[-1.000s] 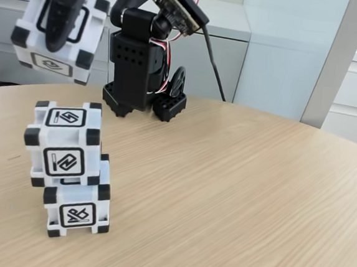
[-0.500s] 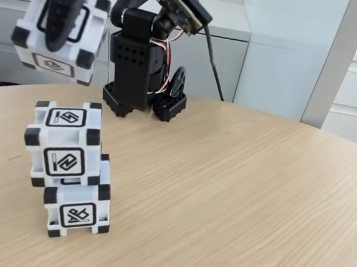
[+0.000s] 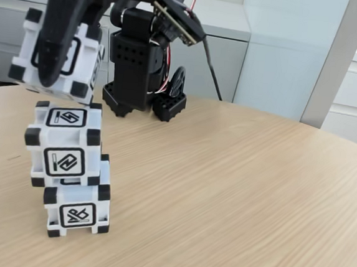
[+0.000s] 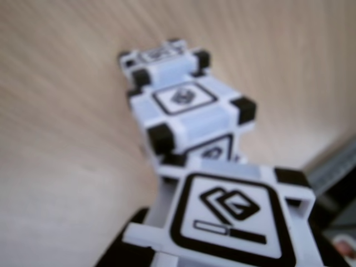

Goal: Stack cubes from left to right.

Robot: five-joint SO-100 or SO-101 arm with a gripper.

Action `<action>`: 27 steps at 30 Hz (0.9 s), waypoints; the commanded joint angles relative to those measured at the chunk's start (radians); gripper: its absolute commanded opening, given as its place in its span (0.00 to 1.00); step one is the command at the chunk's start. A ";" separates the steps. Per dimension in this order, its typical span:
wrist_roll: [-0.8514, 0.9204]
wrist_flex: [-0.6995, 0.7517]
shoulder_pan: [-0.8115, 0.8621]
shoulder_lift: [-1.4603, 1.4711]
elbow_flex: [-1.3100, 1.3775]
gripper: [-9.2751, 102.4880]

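Observation:
Two cubes stand stacked on the wooden table at the left of the fixed view: an upper cube (image 3: 63,142) sits offset to the back left on a lower cube (image 3: 77,207). My gripper (image 3: 54,66) is shut on a third cube (image 3: 79,53), held slightly tilted just above the upper cube's top face, a little to its left. One black finger (image 3: 55,32) crosses the held cube's front face; the other is hidden behind it. In the wrist view the held cube (image 4: 231,214) fills the bottom, with the upper cube (image 4: 186,108) and lower cube (image 4: 161,54) beyond it.
The arm's black base (image 3: 140,74) stands behind the stack, with a black cable (image 3: 212,68) running off to its right. The round table (image 3: 242,195) stretches bare to the right. Grey cabinets (image 3: 280,48) line the background past the table's far edge.
The gripper has come down with its cube, from well above the stack to just over the upper cube. The two stacked cubes have not moved.

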State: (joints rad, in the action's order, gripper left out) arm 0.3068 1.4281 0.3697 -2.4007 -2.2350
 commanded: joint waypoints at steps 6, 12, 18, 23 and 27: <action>0.028 0.000 -0.003 0.006 0.008 0.15; 0.067 0.000 -0.003 0.006 0.006 0.29; 0.091 0.000 -0.003 0.006 0.006 0.35; 0.095 0.000 -0.003 0.006 0.006 0.38; 0.095 0.000 -0.003 0.006 0.006 0.39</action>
State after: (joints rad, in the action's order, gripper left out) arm 0.3973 1.4281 0.3620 -2.3945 -2.2350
